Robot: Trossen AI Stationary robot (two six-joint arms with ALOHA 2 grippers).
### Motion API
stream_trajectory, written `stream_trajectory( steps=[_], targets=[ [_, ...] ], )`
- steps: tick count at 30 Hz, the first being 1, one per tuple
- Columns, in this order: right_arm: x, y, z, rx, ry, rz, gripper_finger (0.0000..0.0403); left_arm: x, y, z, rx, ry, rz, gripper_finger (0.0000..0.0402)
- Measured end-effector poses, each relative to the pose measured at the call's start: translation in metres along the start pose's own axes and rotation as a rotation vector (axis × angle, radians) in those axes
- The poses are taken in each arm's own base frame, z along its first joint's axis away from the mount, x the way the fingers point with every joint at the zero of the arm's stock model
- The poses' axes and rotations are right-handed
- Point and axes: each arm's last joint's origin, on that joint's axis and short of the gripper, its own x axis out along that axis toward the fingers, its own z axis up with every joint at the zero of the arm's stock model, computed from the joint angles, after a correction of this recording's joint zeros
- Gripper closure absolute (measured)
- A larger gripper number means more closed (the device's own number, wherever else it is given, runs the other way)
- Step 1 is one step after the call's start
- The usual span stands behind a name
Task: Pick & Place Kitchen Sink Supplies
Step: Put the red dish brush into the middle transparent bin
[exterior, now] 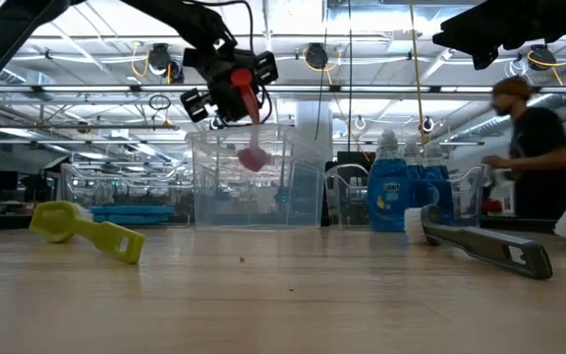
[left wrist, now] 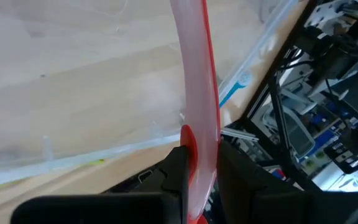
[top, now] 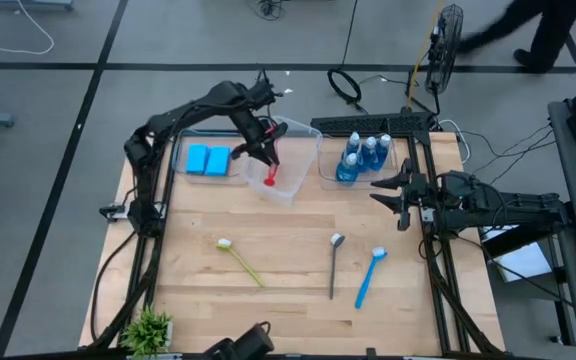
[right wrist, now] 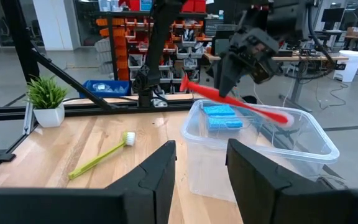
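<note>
Left arm reaches across the table's back edge, left gripper [top: 265, 150] poised over the middle clear bin [top: 303, 135]. Fingers nearly closed, clamped on the red brush [top: 270, 168] handle. Brush hangs tilted, long axis slanting down, head lowest inside the bin. Right gripper [top: 393, 190] waits at the right edge, jaws partly apart, empty.

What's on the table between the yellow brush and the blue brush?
In the high view, the grey brush lies between the yellow brush and the blue brush; otherwise bare wood.
</note>
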Motion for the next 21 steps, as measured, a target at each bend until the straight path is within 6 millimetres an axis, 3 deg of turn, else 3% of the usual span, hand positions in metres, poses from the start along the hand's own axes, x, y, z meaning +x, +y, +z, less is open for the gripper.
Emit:
stream_trajectory(
  steps=[6,13,21],
  targets=[
    [0.0,0.0,0.0,0.0,0.002,0.0,0.0273,0.009,0.003,0.011,-0.017,0.028,0.007,0.0343],
    [0.0,0.0,0.0,0.0,0.002,0.0,0.0273,0.006,-0.001,0.015,-0.019,-0.006,-0.024,0.0339],
    [0.0,0.0,0.0,0.03,0.002,0.0,0.0273,0.004,0.001,0.018,-0.016,-0.076,0.014,0.0249]
  ],
)
